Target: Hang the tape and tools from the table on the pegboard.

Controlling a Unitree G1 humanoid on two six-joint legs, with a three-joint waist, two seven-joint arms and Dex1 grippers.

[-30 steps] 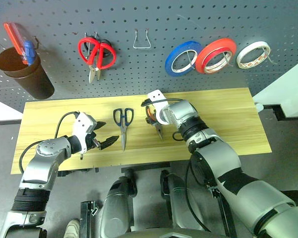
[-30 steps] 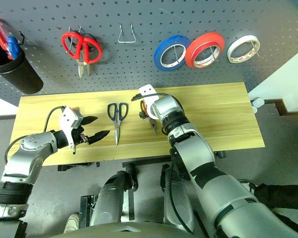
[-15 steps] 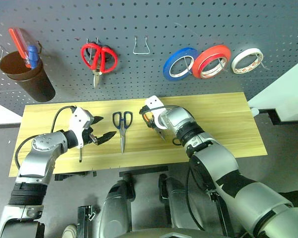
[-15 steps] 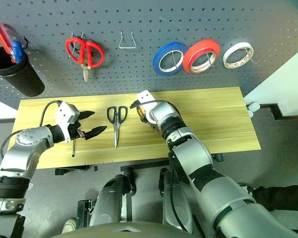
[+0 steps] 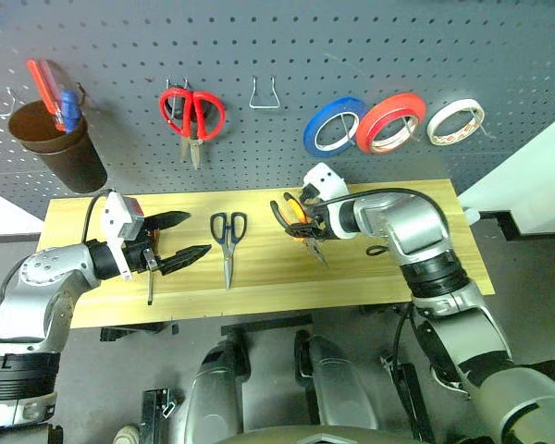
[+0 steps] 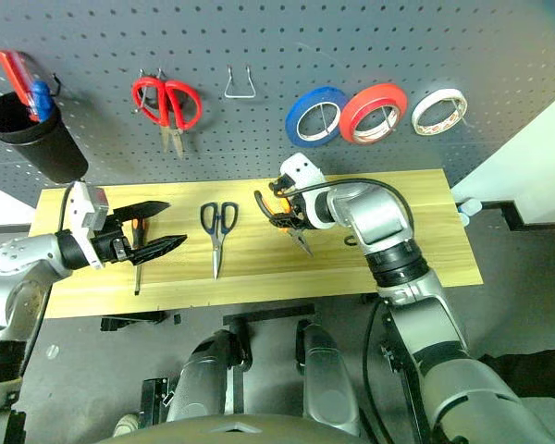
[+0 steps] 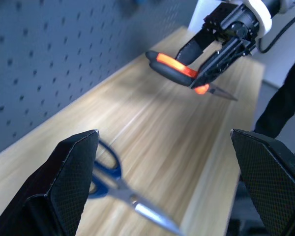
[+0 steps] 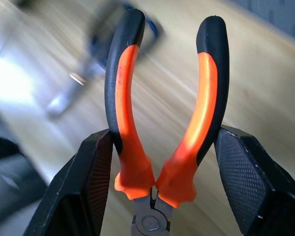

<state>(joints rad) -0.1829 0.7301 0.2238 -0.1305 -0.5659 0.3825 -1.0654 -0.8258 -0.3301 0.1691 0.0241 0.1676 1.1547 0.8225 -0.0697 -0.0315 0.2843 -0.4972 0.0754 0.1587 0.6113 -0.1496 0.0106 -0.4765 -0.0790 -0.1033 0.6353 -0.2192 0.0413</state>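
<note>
A: Right gripper clamps the pliers by the handles, lifted above the table. Left gripper gapes, empty.

B: Risk?

A: Handles splay (grip sits low); pliers could twist out before reaching the pegboard.

B: Count?

A: Three tapes hung, off-white rightmost. Scissors and screwdriver on table.

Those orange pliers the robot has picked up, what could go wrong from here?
The right gripper clamps the pliers only by the two curved handles, so they could twist or slip out on the way up. The empty wire hook on the pegboard is narrow, so they may miss it and drop. The scissors lie on the table just to the left, where a fall could knock them.
</note>
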